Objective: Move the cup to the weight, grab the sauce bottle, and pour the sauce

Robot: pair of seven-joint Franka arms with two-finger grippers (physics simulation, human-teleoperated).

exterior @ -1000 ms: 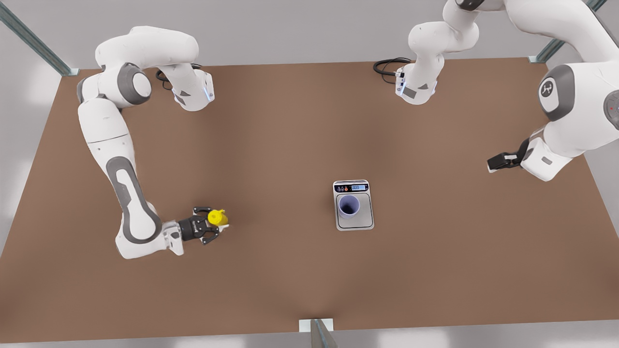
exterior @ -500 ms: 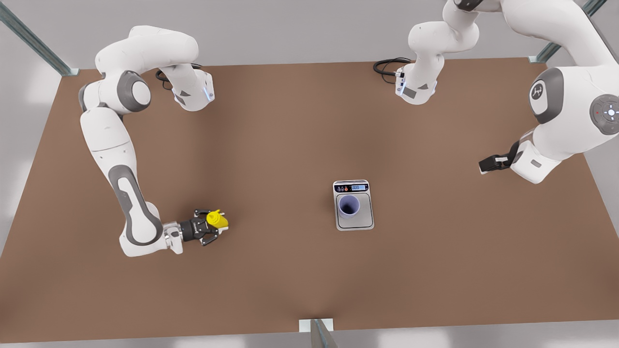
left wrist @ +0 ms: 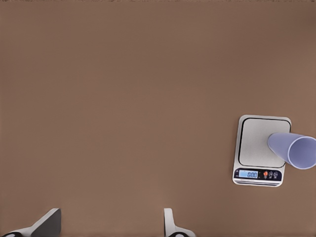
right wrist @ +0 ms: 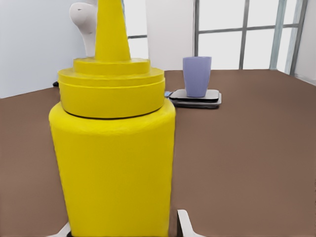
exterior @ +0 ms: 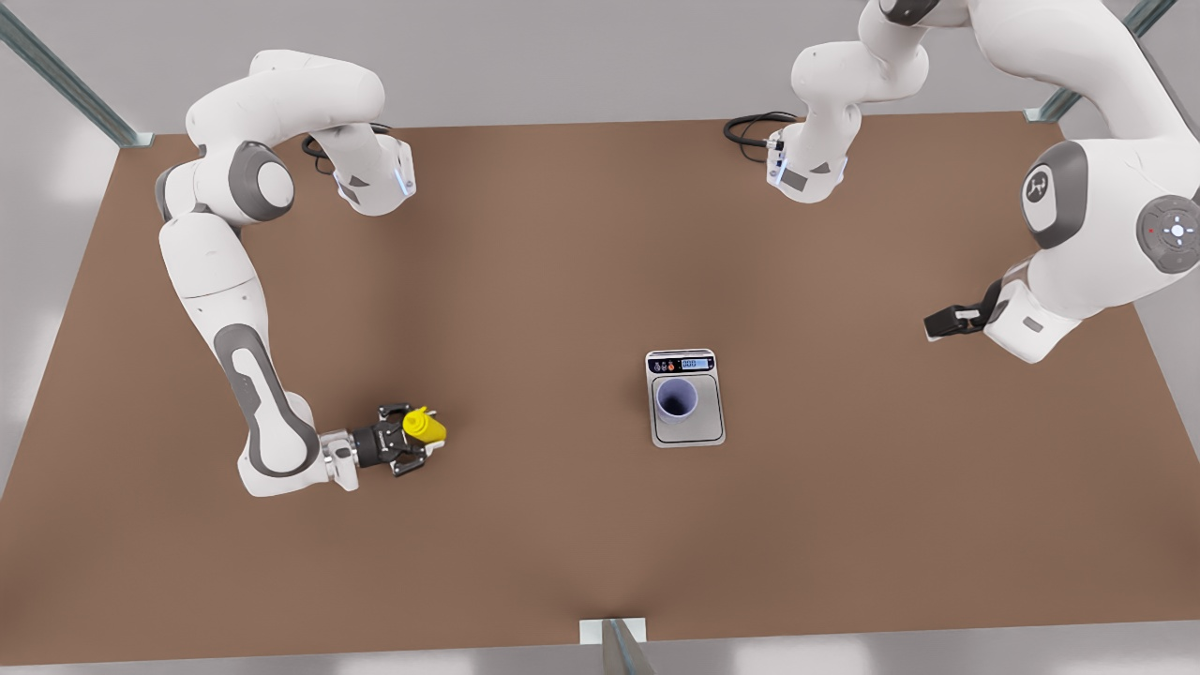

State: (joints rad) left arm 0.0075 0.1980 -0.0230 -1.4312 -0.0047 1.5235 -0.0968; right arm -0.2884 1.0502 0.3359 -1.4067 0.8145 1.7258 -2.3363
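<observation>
The sauce bottle point(exterior: 427, 428) showed upright against the brown table point(exterior: 562, 262) toward the front view's left, its pointed nozzle up. The right gripper point(exterior: 419, 438) was around it, one dark finger on each side of the yellow body; in the right wrist view the bottle point(right wrist: 114, 143) sat between the fingertips point(right wrist: 183, 223), but whether the pads pressed on it or merely flanked it could not be told from either view.

The cup point(exterior: 676, 398) stood upright on the plate of the weight point(exterior: 685, 398), well apart from the bottle, near the middle of the table. Its inside looked plain lavender-blue. In the right wrist view the cup point(right wrist: 196, 76) showed on the scale point(right wrist: 196, 98) beyond the bottle.

The left gripper point(exterior: 942, 323) hung above the table at the front view's right, far from the scale, that arm waiting. In the left wrist view its fingers point(left wrist: 171, 224) were spread wide with nothing between them, and the cup point(left wrist: 294, 149) and the weight point(left wrist: 260, 150) lay below it on the table point(left wrist: 123, 98).
</observation>
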